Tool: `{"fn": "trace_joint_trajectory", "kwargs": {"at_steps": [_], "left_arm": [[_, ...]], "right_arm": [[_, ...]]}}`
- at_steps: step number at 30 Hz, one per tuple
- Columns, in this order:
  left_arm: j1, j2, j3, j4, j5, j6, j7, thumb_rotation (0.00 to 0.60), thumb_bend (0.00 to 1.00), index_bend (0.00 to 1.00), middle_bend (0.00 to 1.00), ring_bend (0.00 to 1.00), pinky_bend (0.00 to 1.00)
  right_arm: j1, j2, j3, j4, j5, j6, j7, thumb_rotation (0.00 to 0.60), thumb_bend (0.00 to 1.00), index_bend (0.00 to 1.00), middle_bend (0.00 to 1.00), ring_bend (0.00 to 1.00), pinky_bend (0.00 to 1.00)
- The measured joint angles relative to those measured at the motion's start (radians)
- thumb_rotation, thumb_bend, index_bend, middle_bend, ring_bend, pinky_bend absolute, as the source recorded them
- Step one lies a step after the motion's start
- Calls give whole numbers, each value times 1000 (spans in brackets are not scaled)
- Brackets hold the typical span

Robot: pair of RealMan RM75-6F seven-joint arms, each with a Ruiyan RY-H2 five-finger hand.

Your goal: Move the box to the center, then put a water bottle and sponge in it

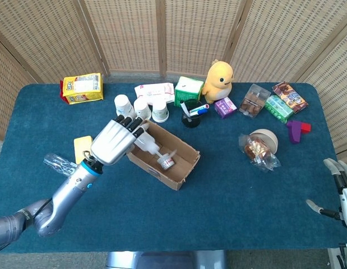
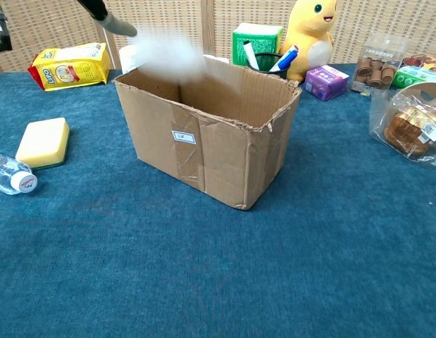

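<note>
Box point(image 1: 173, 162) just ahead of left hand point(image 1: 113, 143), open-topped, light stiff cardboard, torn rim; grip by wall.
Left hand has let go of water bottle point(image 1: 156, 156) over box mouth; thin, slippery plastic, take at body.
Sponge point(image 2: 43, 142) behind that hand, soft, squeeze sides.
Second bottle point(image 2: 12, 176) cut off.
Right hand point(image 1: 337, 193) far off, fingers spread, nothing held.
Bottle blurred in chest view.

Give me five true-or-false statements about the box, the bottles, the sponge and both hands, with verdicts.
1. A water bottle is inside the box. True.
2. The sponge is in the box. False: it lies on the table, left of it.
3. The left hand is over the box's left end. True.
4. The right hand holds the second bottle. False: it holds nothing; that bottle lies beside the sponge.
5. The box lies tipped on its side. False: it stands open-topped.
</note>
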Motion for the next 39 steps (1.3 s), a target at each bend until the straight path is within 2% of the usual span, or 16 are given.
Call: {"fn": "trace_joint_trajectory", "kwargs": {"at_steps": [4, 9, 16, 24, 26, 31, 33, 39], "left_arm": [[-8, -7, -5, -41, -64, -17, 40, 600, 53, 0, 0, 0, 308], [4, 31, 1, -78, -81, -10, 30, 600, 52, 0, 0, 0, 316], [87, 167, 94, -83, -14, 20, -61, 600, 52, 0, 0, 0, 387], [185, 227, 213, 55, 64, 62, -260, 600, 51, 0, 0, 0, 331], [210, 236, 246, 104, 76, 67, -318, 600, 51, 0, 0, 0, 274], [255, 232, 311, 232, 111, 75, -410, 600, 50, 0, 0, 0, 44], [272, 223, 339, 280, 115, 62, -450, 600, 49, 0, 0, 0, 10], [296, 173, 379, 370, 117, 20, -517, 600, 50, 0, 0, 0, 29]], "right_arm": [[0, 0, -1, 0, -1, 0, -1, 600, 0, 90, 7, 10, 173], [-3, 2, 0, -1, 1, 3, 6, 600, 0, 89, 7, 10, 172], [-2, 3, -2, 1, -1, 3, 10, 600, 0, 89, 7, 10, 173], [0, -1, -7, -4, -14, 4, -9, 600, 0, 89, 7, 13, 173], [1, -3, -9, -5, -14, -1, -14, 600, 0, 89, 7, 12, 173], [2, -6, -10, -5, -11, -6, -18, 600, 0, 89, 8, 13, 173], [3, -6, -10, -6, -11, -7, -16, 600, 0, 89, 7, 16, 174], [5, -6, -13, -7, -13, -12, -13, 600, 0, 89, 7, 22, 173]]}}
